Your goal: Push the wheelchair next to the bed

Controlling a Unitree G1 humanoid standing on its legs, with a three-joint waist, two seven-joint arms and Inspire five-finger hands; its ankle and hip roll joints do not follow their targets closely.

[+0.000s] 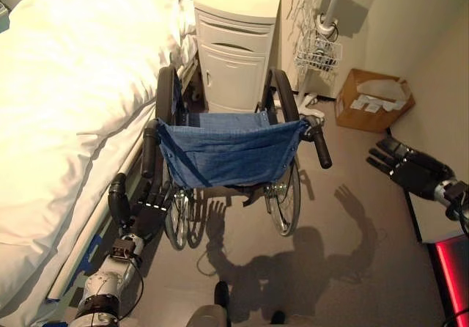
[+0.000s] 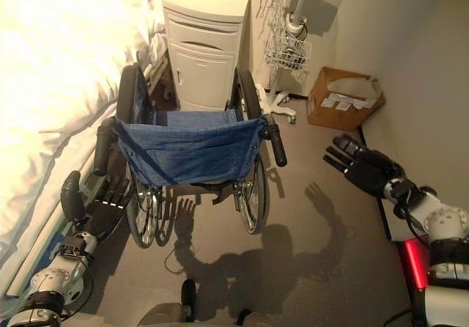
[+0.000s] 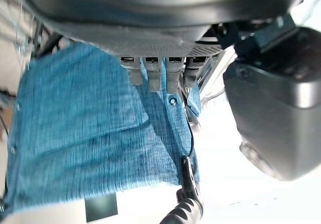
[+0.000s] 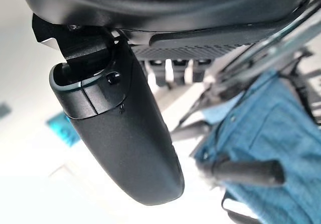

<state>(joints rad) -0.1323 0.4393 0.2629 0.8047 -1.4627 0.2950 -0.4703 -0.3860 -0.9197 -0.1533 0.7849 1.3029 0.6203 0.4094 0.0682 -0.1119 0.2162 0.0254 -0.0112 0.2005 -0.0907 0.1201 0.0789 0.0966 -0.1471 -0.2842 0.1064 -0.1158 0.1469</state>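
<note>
One wheelchair point(image 1: 229, 151) stood close beside the bed point(image 1: 66, 107), its back toward the camera and its front toward a cream cabinet point(image 1: 234, 45). Blue cloth backrest point(image 1: 227, 145), slung slack between two uprights. Two black push handles: the left handle point(image 1: 149, 149) on the bed side, the right handle point(image 1: 319, 145) angled out toward the open floor. Two large spoked wheels, one to each side, with dark tyres; two black armrest pads showed above the cloth. The bed-side wheel sat just beside the mattress edge, clear of the white duvet.

Left hand point(image 1: 146, 213) hung low behind the left handle, near the bed-side wheel, fingers straight and spread, thumb out, holding nothing; whether it touched the frame could not be told. Right hand point(image 1: 410, 169) was well apart from the chair, out over the floor to the right of the right handle, fingers extended and loose, empty.

One white wire basket stand point(image 1: 319, 48) stood beside the cabinet. One open cardboard box point(image 1: 372, 100) lay on the floor near the wall.
</note>
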